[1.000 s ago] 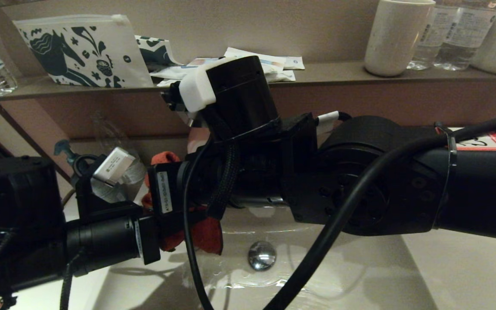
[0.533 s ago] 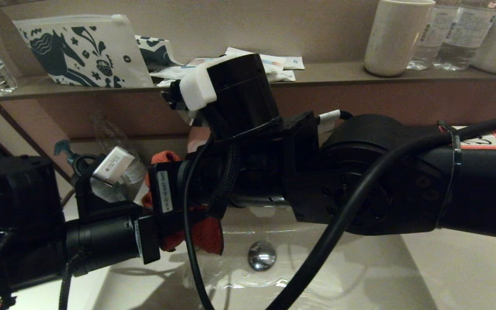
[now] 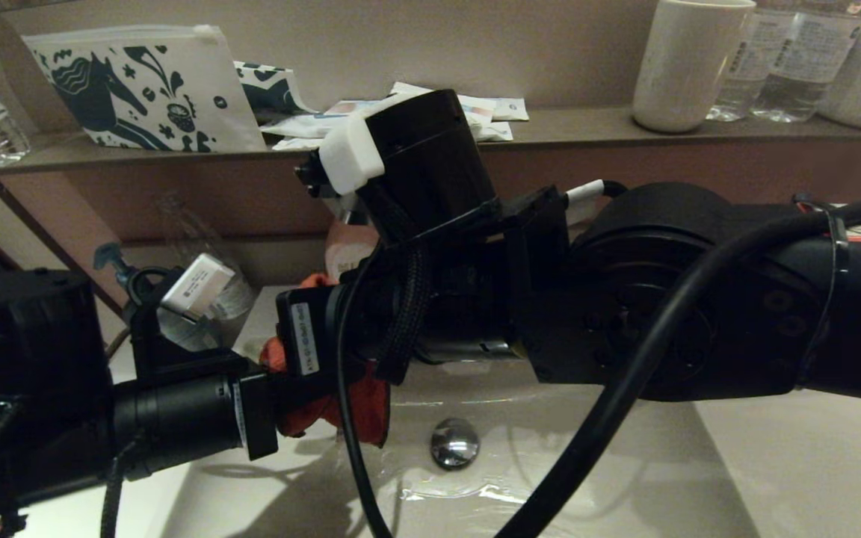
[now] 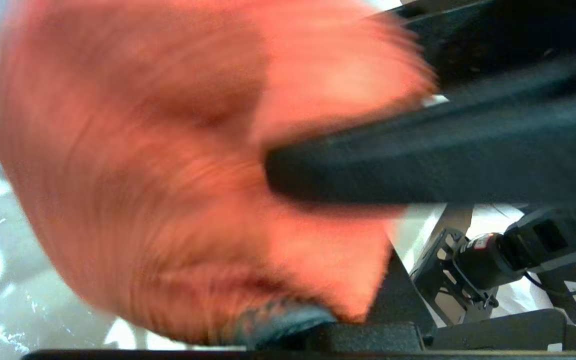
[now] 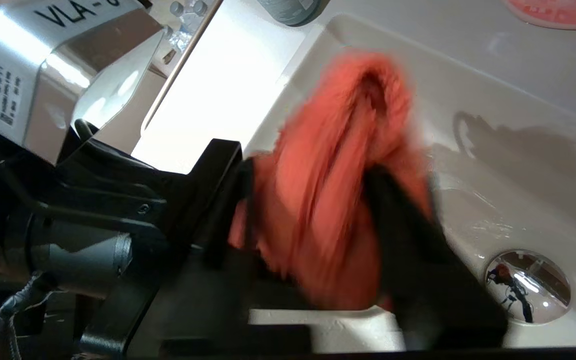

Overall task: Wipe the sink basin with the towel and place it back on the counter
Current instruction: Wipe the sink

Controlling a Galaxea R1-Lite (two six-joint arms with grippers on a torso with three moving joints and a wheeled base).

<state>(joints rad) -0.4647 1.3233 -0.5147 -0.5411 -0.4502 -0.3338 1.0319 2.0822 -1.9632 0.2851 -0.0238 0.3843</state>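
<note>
The red-orange towel [image 3: 356,411] hangs bunched over the left part of the sink basin [image 3: 587,463], left of the chrome drain stopper [image 3: 454,442]. My right arm [image 3: 625,299] reaches across from the right. Its gripper [image 5: 313,190] is opening around the towel [image 5: 328,165], a black finger on each side. My left gripper [image 3: 270,418] comes in from the left and sits against the same cloth [image 4: 143,175]; its hold is hidden. The off-white counter [image 3: 812,463] lies right of the basin.
The brown shelf behind carries a patterned pouch [image 3: 146,90], sachets [image 3: 475,112], a white mug [image 3: 688,63] and water bottles [image 3: 789,60]. A clear bottle [image 3: 176,239] stands at the back left. A film of water [image 3: 460,493] lies on the basin floor.
My right wrist has shifted a little to the right and upward, and the upper part of the towel went with it. The left arm has stayed still.
</note>
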